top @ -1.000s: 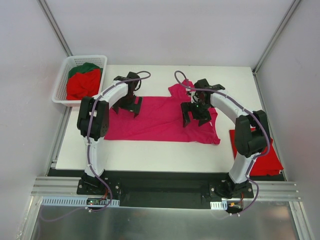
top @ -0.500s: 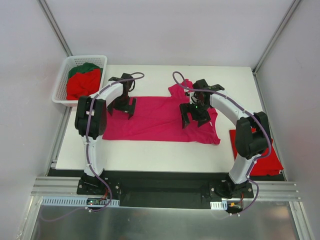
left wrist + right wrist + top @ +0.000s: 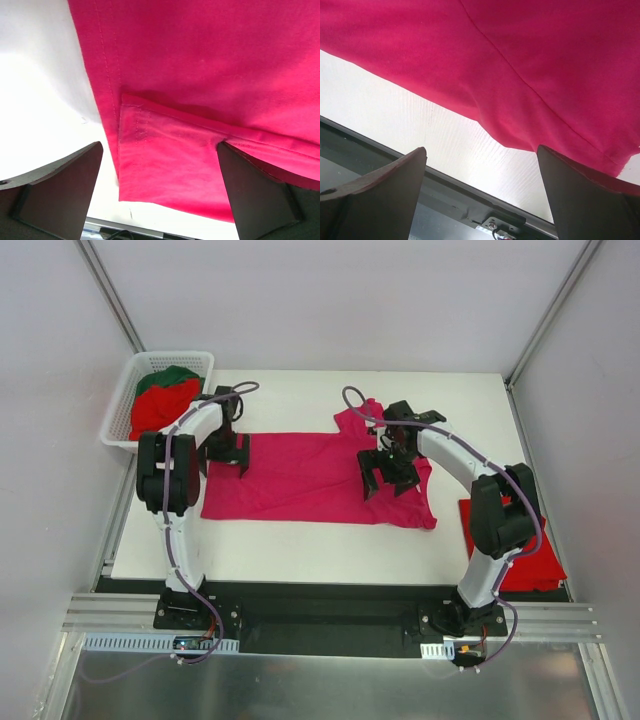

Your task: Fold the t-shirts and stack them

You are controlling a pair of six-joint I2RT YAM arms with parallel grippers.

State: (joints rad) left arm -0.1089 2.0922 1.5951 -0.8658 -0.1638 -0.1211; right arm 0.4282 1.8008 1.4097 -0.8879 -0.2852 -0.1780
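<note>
Your pink shirt (image 3: 310, 475) lies spread across the table (image 3: 300, 540), its folding unfinished. The left gripper (image 3: 225, 460) and right gripper (image 3: 386, 484) hover over it, jaws wide, holding nothing. One red shirt (image 3: 545, 565) sits folded at right; more wait in the basket (image 3: 119, 400).

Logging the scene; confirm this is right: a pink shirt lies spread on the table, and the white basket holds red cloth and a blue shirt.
Not blue: the top external view shows a dark green shirt with the red cloth in the white basket. The rest stands.
</note>
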